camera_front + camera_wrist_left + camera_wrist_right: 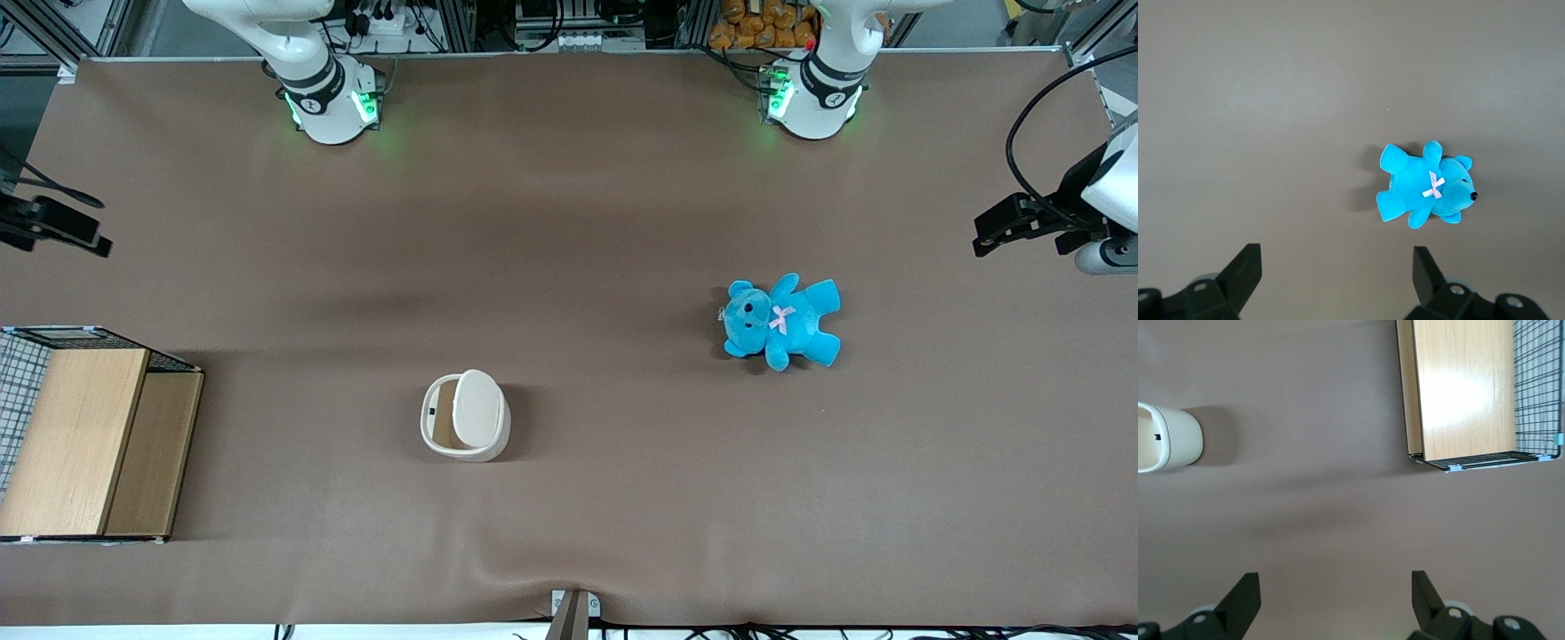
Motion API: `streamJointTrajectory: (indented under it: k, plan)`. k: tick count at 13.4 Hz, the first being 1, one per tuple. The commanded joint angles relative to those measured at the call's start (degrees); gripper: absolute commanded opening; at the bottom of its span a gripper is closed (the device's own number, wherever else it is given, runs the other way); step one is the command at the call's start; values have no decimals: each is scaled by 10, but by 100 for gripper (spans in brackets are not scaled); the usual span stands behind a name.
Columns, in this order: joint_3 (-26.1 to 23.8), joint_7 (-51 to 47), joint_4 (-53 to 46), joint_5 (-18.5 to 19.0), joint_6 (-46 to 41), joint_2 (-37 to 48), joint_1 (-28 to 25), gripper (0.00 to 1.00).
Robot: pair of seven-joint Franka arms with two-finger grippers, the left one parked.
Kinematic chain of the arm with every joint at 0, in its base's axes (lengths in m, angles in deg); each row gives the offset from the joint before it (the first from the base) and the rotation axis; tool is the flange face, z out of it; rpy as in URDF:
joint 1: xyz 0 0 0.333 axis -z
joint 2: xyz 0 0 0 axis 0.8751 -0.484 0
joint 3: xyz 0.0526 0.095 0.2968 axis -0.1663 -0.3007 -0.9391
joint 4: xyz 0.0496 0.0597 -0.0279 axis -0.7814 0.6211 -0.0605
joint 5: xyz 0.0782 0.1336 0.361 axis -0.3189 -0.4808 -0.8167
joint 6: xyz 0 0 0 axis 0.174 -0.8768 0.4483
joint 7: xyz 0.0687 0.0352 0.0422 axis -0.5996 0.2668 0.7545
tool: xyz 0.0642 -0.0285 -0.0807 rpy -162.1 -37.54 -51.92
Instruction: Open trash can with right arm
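Observation:
The trash can point(465, 415) is a small cream-white bin standing on the brown table, nearer the front camera than the teddy. Its lid point(477, 406) is tipped up, and the inside of the bin shows beside it. In the right wrist view only part of the trash can point(1168, 439) shows, with its rim and a dark latch mark. My right gripper point(78, 233) hangs at the working arm's end of the table, well apart from the bin. The gripper point(1335, 579) is open over bare table, with nothing between its fingers.
A wood-panelled wire crate point(89, 444) point(1465, 387) stands at the working arm's end of the table, nearer the front camera than my gripper. A blue teddy point(782, 322) point(1425, 190) lies toward the parked arm's end. A brown cloth covers the table point(569, 222).

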Motion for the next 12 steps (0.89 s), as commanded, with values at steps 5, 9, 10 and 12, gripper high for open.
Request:
streamJointTrajectory:
  k: [5, 9, 10, 12]
  plan:
    - [-30, -2, -43, 5, -62, 9, 18, 100]
    - [-26, 2, -44, 7, -76, 14, 14, 100]
    - [-25, 2, -44, 7, -77, 14, 14, 100]
    - [-24, 2, -44, 7, -84, 14, 14, 100]
